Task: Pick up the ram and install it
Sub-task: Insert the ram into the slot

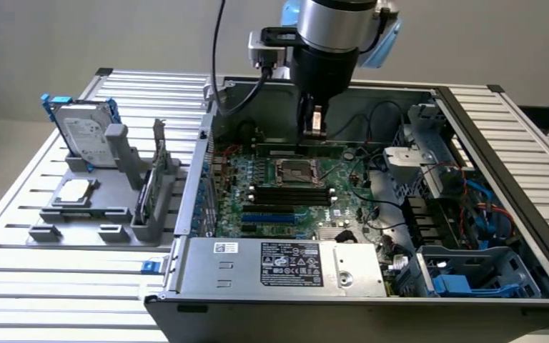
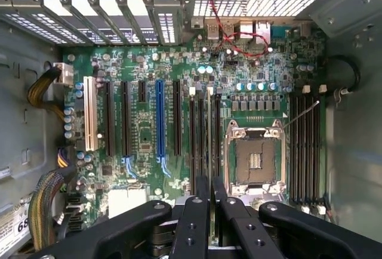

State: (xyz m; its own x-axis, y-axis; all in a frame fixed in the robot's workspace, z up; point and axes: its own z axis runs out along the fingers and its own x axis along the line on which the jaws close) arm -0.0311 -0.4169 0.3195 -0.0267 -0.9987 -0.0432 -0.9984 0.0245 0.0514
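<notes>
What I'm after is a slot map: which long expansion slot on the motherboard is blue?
The blue slot lies between the white slot and the CPU socket, with black slots on both sides; all other long slots are black or white.

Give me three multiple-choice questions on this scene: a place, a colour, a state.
1. Where does the hard drive stand? A inside the case; B on the grey holder at the exterior view's left; C between the jaws.
2. What colour are its brackets? A red; B blue; C white.
3. How do the gripper's jaws stand? A wide apart; B close together; C around a cable.
Key: 1 B, it stands upright on the holder; 2 B, blue edges frame it; 3 B, the wrist view shows a slim gap between them.
</notes>
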